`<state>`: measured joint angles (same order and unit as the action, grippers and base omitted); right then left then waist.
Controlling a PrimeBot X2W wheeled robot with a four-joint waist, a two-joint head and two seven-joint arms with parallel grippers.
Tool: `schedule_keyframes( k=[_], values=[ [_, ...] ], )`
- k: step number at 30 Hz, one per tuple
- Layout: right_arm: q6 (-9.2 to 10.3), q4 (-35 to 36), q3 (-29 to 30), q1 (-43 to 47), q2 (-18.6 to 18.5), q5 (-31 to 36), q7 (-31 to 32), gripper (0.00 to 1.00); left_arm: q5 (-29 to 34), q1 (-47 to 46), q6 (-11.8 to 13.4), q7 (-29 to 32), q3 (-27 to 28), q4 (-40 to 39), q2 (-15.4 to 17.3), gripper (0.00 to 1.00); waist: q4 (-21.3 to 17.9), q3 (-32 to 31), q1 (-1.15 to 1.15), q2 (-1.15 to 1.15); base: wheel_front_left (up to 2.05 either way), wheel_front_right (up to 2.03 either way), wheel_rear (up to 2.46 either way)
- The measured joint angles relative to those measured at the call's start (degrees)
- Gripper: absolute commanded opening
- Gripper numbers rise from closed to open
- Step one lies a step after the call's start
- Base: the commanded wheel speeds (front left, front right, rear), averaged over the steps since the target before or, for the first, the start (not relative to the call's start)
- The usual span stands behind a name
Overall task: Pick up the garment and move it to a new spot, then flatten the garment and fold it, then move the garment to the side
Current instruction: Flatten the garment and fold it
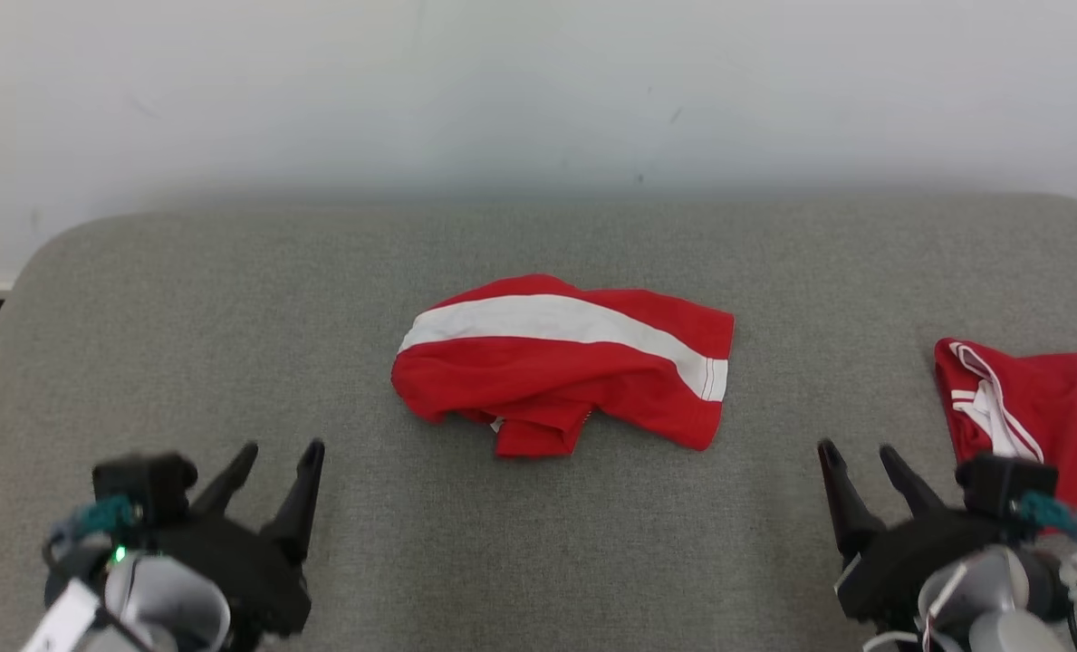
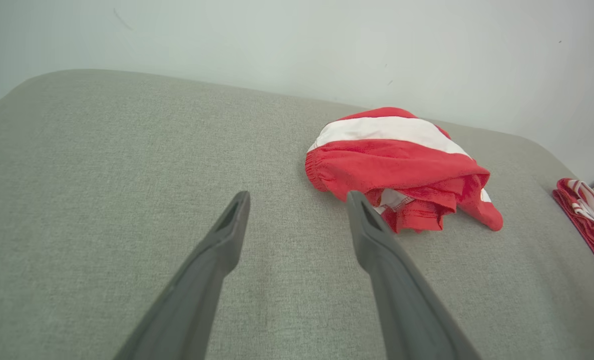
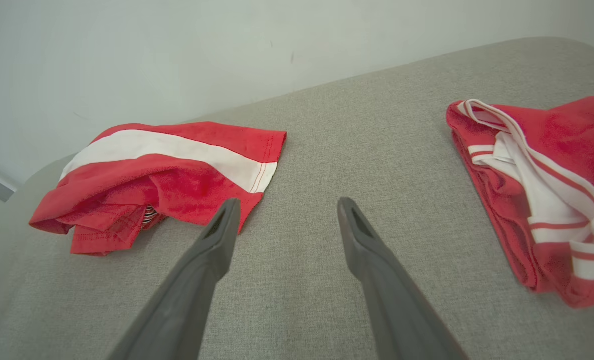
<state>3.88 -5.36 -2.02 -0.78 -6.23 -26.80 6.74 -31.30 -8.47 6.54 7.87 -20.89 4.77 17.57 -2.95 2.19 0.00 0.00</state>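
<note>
- Head view: garment [image 1: 556, 362] lies crumpled at centre frame on the grey desk [image 1: 230, 317]. It is red with a white band, and loose cloth is bunched under its lower edge.
- Left gripper [image 1: 282, 448] is at lower left and right gripper [image 1: 859, 449] at lower right. Both have their fingers spread and hold nothing, well apart from the cloth.
- Other garment [image 1: 1027, 398] sits at the right edge, just beside the right gripper. I take the centre piece to be the task's.
- Step in hand, as I read it: the first pickup, not yet begun.
- Left wrist view: left gripper [image 2: 298, 197] has its fingers wide, with bare desk [image 2: 102, 150] between them. The garment [image 2: 396, 160] is right of centre, and its gathered edge faces the fingers.
- Best move here: swing toward the frame's right and pinch that gathered edge. It stands proud of the desk and should give a firm bite. The tucked folds at its lower right are best left alone, since they would likely drag extra layers along.
- Right wrist view: right gripper [image 3: 288, 202] is likewise spread. The garment [image 3: 167, 165] is at left, its stitched hem corner near the left fingertip. The other garment [image 3: 536, 190] is at right.
- Best move here: steer left toward that hem corner and keep clear of the piece at right.
- Closing both grips before lifting, then raising them together, should let the cloth hang open and ease the flattening.
</note>
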Motion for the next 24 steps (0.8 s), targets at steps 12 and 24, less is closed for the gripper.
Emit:
schedule_keyframes(
  k=[12, 24],
  values=[
    [0.91, -1.0, -4.5, -16.9, -3.4, 0.5, 20.7, 1.00, -0.5, -24.4, -0.5, 19.9, -4.3, 7.5, -2.7, 1.00, -0.4, 6.1, 0.01, 0.01, 0.00, 0.00, 0.00],
    [2.24, -11.4, -7.6, -30.9, -0.7, 0.2, 35.3, 1.00, -0.4, -36.9, -0.4, 32.7, -5.9, 20.6, -4.5, 1.00, -2.0, 12.3, 0.02, 0.01, 0.00, 0.00, 0.00]
  ],
)
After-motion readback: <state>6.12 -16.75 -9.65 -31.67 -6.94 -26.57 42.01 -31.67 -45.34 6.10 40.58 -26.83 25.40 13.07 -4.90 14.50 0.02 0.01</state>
